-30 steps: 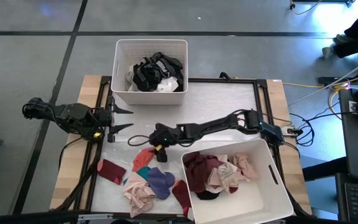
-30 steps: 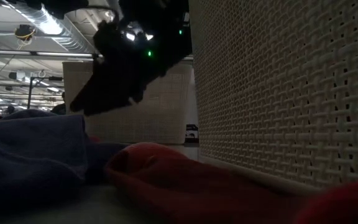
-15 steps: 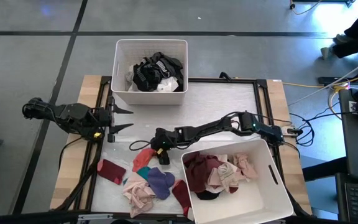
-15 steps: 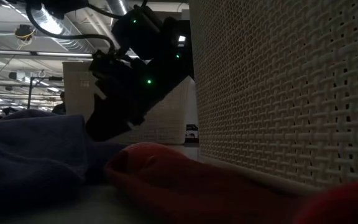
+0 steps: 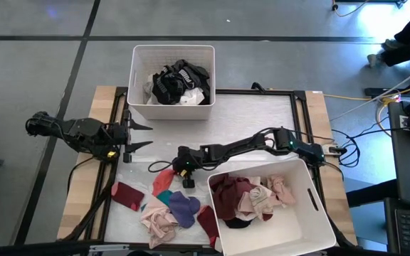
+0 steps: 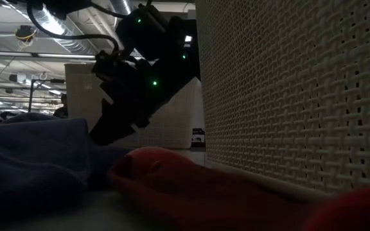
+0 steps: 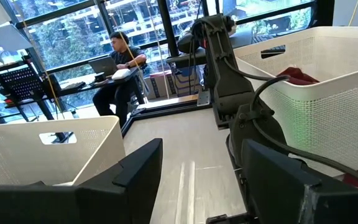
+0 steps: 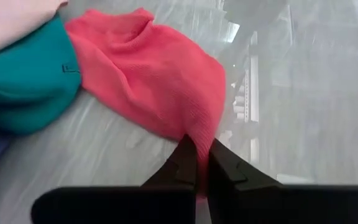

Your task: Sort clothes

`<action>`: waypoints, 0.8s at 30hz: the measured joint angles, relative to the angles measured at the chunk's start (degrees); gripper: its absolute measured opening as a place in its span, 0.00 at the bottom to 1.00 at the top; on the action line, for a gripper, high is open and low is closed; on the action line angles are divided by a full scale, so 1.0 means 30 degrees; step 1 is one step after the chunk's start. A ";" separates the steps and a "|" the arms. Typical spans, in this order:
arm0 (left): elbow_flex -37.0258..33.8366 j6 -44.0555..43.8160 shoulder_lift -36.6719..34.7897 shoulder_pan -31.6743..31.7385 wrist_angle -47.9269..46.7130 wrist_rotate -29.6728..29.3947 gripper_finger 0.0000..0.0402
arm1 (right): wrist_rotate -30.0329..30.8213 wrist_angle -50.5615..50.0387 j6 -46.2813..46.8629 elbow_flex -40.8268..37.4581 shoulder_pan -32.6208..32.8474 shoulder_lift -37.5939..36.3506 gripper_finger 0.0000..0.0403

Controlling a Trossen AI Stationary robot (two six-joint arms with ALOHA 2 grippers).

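Pinching red garment (image 8: 160, 93) (teal garment (image 8: 23, 84) adjacent), right gripper (image 8: 199, 163).

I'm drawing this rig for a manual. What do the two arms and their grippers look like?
Both arms are dark, slim and jointed. The left gripper has two thin dark pointed fingers with a small yellow mark behind them. The right gripper is dark too, with a yellow spot at its wrist and a black cable looping beside it. In the low view, green lights glow on the right arm's body.
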 joint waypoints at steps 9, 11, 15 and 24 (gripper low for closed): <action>0.0005 0.0000 -0.0007 -0.0001 -0.0015 -0.0001 0.52 | 0.1057 -0.1826 0.0510 0.0000 0.0015 -0.2153 0.06; 0.0005 0.0000 -0.0007 0.0000 -0.0022 -0.0001 0.52 | 0.1324 -0.2606 0.0508 0.0000 0.0015 -0.2789 0.04; 0.0007 0.0000 -0.0007 -0.0007 -0.0029 -0.0003 0.52 | 0.1386 -0.3588 0.0523 0.0000 0.0020 -0.4233 0.04; 0.0007 0.0000 -0.0007 0.0000 -0.0029 -0.0003 0.52 | 0.3103 -0.6105 0.0622 0.0007 0.0935 -0.7388 0.06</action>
